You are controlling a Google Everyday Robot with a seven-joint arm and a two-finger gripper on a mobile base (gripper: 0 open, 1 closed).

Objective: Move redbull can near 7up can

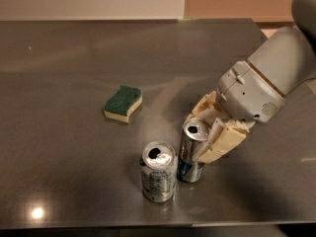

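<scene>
Pincer [200,138] is opening around the redbull can [191,154] at its upper half. The can's long axis is near vertical, its base low at the surface [74,58]. The 7up can [158,173] stands just beside it, on the side away from the pincer; whether they touch cannot be told.

gripper [201,138] releasing redbull can [189,154], beside 7up can [158,174]
</scene>
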